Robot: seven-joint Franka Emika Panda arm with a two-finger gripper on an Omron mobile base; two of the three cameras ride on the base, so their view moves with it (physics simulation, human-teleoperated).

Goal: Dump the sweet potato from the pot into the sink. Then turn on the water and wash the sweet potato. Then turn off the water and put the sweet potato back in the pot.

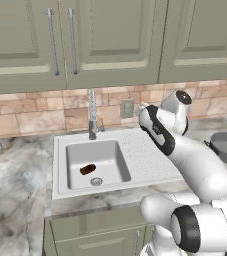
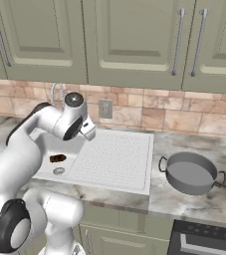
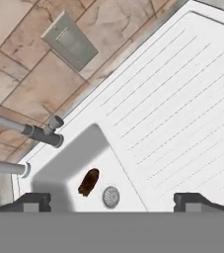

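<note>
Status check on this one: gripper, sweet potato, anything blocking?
Gripper open, empty, above the drainboard. Sweet potato in the sink by the drain. Pot empty on counter. Nothing blocking.

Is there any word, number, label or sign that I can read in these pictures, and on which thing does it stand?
None. No readable text stands on the sink, the faucet, the pot, the wall plate or the cabinet doors; all are plain.
</note>
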